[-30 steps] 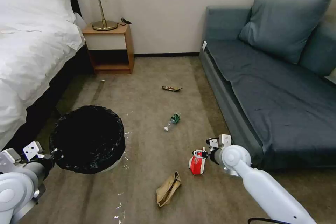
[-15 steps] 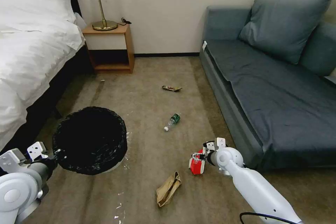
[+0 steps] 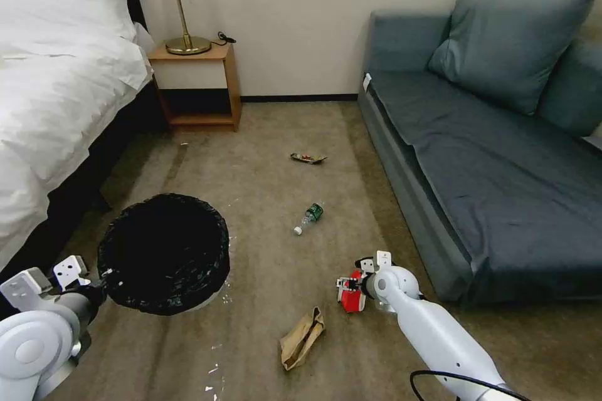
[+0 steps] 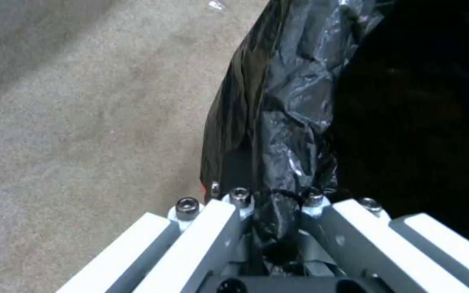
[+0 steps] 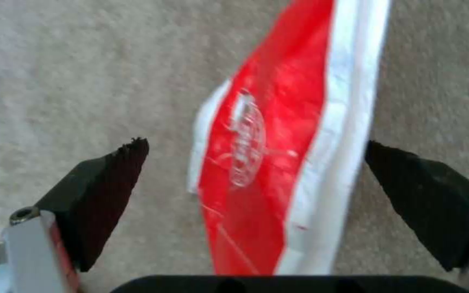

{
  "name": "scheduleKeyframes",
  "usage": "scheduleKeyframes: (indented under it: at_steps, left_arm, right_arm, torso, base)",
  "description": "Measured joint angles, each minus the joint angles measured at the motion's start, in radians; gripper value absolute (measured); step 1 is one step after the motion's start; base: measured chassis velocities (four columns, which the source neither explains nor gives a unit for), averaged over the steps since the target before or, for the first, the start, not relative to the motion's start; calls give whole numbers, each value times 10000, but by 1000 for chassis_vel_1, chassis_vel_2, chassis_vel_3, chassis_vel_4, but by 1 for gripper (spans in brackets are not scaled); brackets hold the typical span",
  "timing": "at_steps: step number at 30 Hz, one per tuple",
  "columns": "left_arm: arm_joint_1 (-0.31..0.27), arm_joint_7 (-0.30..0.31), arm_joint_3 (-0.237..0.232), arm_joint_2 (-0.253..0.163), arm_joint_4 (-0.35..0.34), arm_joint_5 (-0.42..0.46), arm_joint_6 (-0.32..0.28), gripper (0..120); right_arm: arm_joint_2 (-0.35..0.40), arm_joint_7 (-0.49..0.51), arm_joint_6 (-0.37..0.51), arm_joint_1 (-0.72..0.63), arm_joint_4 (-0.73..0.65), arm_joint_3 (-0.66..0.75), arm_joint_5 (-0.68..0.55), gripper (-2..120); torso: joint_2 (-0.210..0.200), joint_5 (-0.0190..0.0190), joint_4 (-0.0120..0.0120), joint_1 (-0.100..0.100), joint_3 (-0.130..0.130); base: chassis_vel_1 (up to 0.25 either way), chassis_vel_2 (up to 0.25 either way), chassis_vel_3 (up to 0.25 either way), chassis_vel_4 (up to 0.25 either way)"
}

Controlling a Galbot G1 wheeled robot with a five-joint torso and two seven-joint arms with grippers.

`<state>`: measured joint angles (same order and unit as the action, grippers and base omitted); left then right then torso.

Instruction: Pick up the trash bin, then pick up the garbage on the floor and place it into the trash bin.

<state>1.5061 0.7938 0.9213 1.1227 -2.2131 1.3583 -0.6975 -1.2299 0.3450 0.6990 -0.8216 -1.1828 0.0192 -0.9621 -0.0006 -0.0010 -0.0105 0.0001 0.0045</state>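
The trash bin [image 3: 164,254], white with a crinkled black bag over its rim, hangs just above the carpet at the left. My left gripper [image 3: 94,285] is shut on its near rim, and the left wrist view shows my left gripper [image 4: 275,203] pinching the black bag on the trash bin [image 4: 299,101]. My right gripper [image 3: 348,288] is low over the red-and-white snack wrapper [image 3: 352,299]. In the right wrist view my right gripper [image 5: 253,144] is open, and the wrapper [image 5: 278,162] lies between the dark pads [image 5: 104,191]. A brown paper bag [image 3: 301,338], a bottle [image 3: 308,217] and a dark wrapper [image 3: 308,158] lie on the floor.
A white-covered bed [image 3: 56,94] lines the left side. A wooden nightstand [image 3: 197,84] with a lamp stands against the back wall. A blue-grey sofa [image 3: 489,163] runs along the right, close to my right arm. Open carpet [image 3: 263,138] lies between them.
My right arm has dropped lower and drawn in, bringing its gripper down around the red-and-white wrapper. The bin in my left gripper has drifted slightly right and down.
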Motion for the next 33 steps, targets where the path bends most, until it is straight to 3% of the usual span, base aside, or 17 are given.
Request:
scheduleKeyframes:
  at_steps: [5, 8, 15, 18, 21, 25, 33]
  left_arm:
    - [-42, -2, -70, -50, 2, -6, 16, 1]
    - [-62, -2, -111, -73, 1, -9, 29, 1]
    - [-26, 0, -123, -119, -51, -2, 35, 1]
    - [-19, 0, -120, -121, -67, 3, 35, 1]
    - [-2, -1, -117, -119, -110, 13, 35, 1]
    - [-1, -4, -185, -95, -125, -6, 35, 1]
    - [10, -5, -271, -99, -202, -48, 35, 1]
  right_arm:
    - [2, -57, -215, -66, 130, 109, 77, 96]
    - [2, -74, -298, -92, 195, 157, 92, 88]
    - [5, -329, -503, -225, 282, 273, 222, 56]
    - [-10, -366, -546, -238, 285, 297, 245, 53]
    - [-45, -576, -837, -274, 265, 459, 285, 35]
    - [36, -828, -1160, -323, 20, 740, 226, 20]
    - [709, -1139, -1624, -728, -1030, 1644, -170, 0]
  torso:
    - [0, 0, 0, -1, 0]
    - [0, -1, 0, -1, 0]
    - [0, 0, 0, -1, 0]
    - [0, 0, 1, -1, 0]
    - [0, 0, 2, -1, 0]
    - [0, 1, 3, -1, 0]
    - [0, 2, 0, -1, 0]
  base:
    - [0, 0, 0, 0]
    - [0, 0, 0, 0]
    - [0, 0, 0, 0]
    - [0, 0, 0, 0]
    - [0, 0, 0, 0]
    - [0, 0, 0, 0]
    - [0, 0, 0, 0]
